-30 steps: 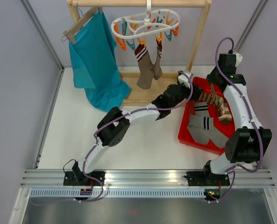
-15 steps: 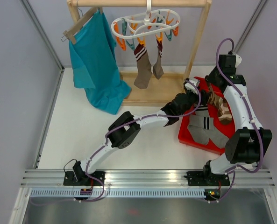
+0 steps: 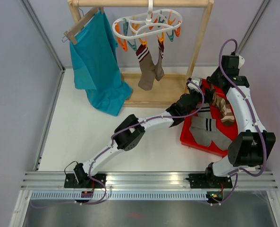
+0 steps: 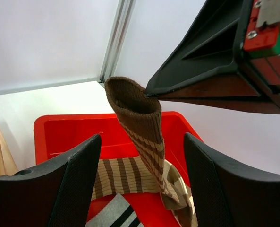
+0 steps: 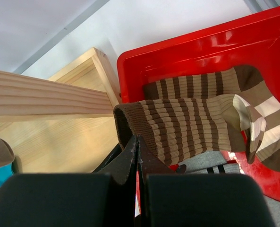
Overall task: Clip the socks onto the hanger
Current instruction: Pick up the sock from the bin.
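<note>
My right gripper [image 5: 138, 141] is shut on the cuff of a brown sock with tan stripes [image 5: 187, 124] and holds it up over the red bin [image 5: 177, 49]. In the top view the right gripper [image 3: 215, 91] holds this sock [image 3: 212, 99] at the bin's far end. My left gripper [image 4: 142, 189] is open, and the raised sock [image 4: 139, 118] hangs just ahead, between its fingers [image 4: 78, 182]. In the top view the left gripper [image 3: 198, 93] sits at the bin's left rim. The white hanger [image 3: 147, 21] hangs from the rack bar, with two socks [image 3: 147, 66] clipped to it.
The red bin [image 3: 187, 135] also holds grey striped socks [image 3: 206, 128] and another brown striped sock [image 3: 227, 116]. A teal shirt [image 3: 95, 61] hangs on a wooden hanger at the left of the wooden rack [image 3: 202, 35]. The rack's base board [image 3: 154, 94] lies left of the bin.
My left arm has stretched further right, bringing its open gripper up to the bin and the held sock. My right gripper has kept the sock raised in nearly the same place.
</note>
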